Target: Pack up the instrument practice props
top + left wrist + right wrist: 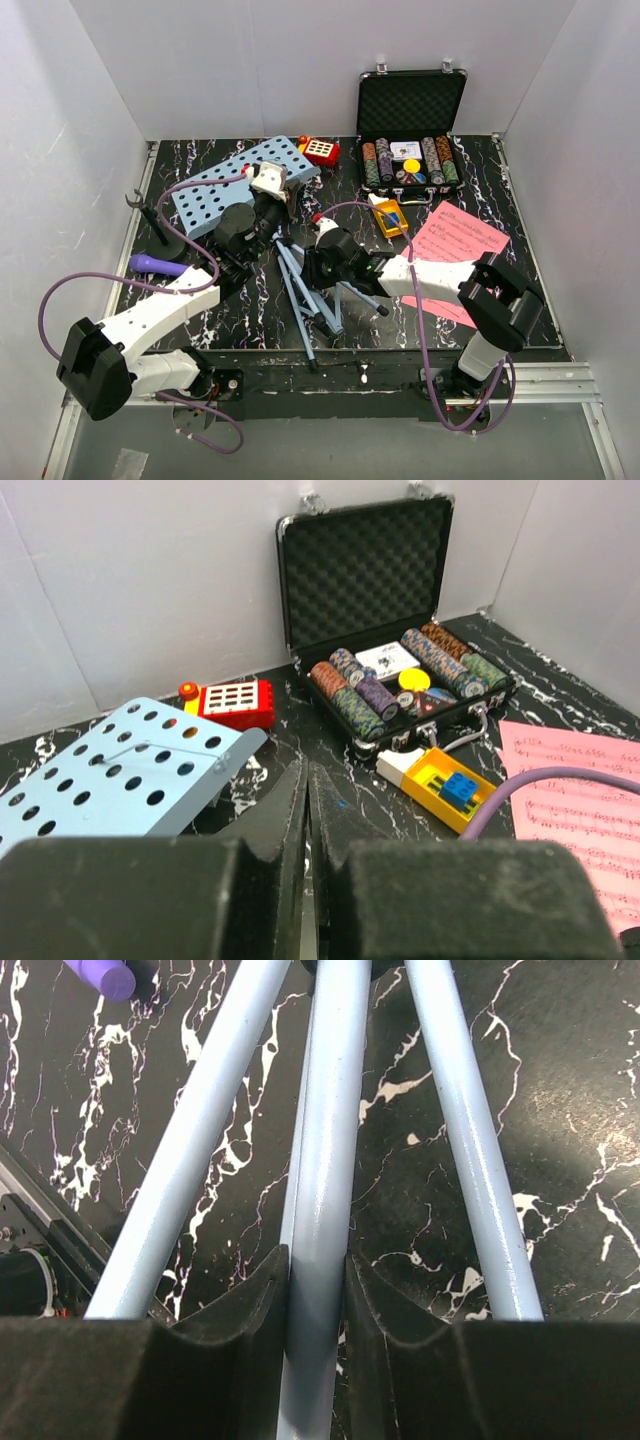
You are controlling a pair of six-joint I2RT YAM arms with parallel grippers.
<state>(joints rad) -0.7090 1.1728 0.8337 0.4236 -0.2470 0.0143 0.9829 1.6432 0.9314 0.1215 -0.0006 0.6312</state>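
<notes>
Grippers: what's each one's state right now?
Left gripper: closed, nothing visible between its fingers.
Right gripper: closed on the music stand pole.

We are finding open surface [252,308] left of the 3 tripod legs [300,290], which are barring the middle; the chip case [410,130] is crowding the back right.

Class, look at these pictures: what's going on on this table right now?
Two robot arms are working on the blue music stand, which is down on its side across the table. The right gripper is clamped on its centre pole, between the legs. The left gripper is shut near the stand's tray, nothing seen between its jaws. The pink sheets and microphone lie loose.
</notes>
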